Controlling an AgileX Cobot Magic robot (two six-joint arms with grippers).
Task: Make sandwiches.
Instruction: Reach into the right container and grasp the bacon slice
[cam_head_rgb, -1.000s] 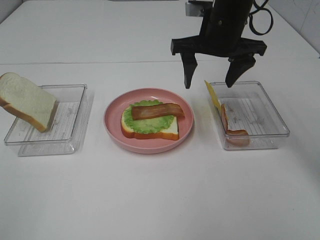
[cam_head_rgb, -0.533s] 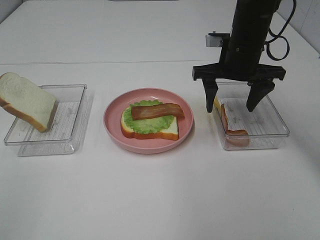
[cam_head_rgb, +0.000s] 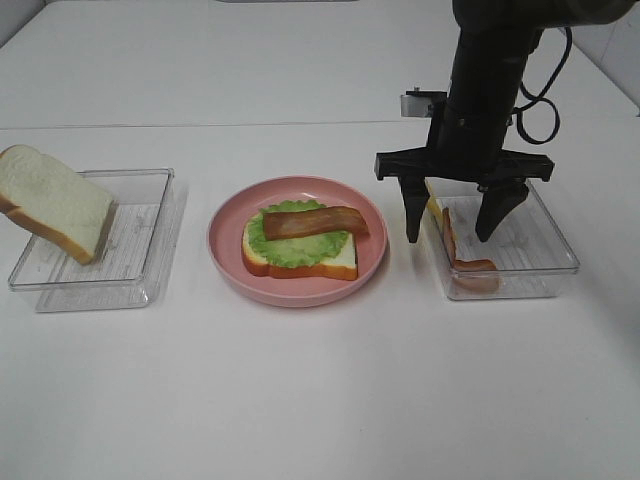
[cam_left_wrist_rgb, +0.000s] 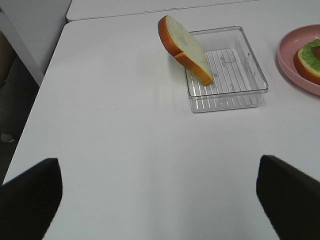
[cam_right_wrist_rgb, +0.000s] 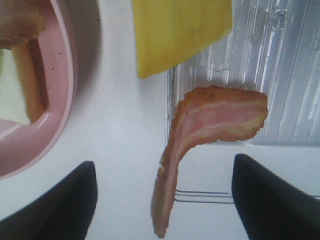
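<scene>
On the pink plate (cam_head_rgb: 226, 256) lies a partly built sandwich (cam_head_rgb: 300, 245): a white bread slice, a green lettuce leaf and a bacon strip (cam_head_rgb: 314, 221) on top. My right gripper (cam_head_rgb: 450, 233) hangs open and empty over the left wall of the right tray (cam_head_rgb: 540, 250). A yellow cheese slice (cam_head_rgb: 433, 210) and a second bacon strip (cam_head_rgb: 470, 265) lean on that wall. In the right wrist view the cheese (cam_right_wrist_rgb: 180, 30) and bacon (cam_right_wrist_rgb: 210, 120) lie ahead of the gripper (cam_right_wrist_rgb: 164, 161), between its fingers (cam_right_wrist_rgb: 55, 205). My left gripper (cam_left_wrist_rgb: 159, 161) is open and empty over bare table.
A second bread slice (cam_head_rgb: 55, 200) leans on the far left rim of the left clear tray (cam_head_rgb: 140, 250). The left wrist view shows this bread (cam_left_wrist_rgb: 187, 45), its tray (cam_left_wrist_rgb: 240, 95) and the plate's edge (cam_left_wrist_rgb: 295, 60). White table lies in front.
My right gripper has come to the right and down onto the right tray's left wall, and its jaws have narrowed a little. The left side is unchanged.
</scene>
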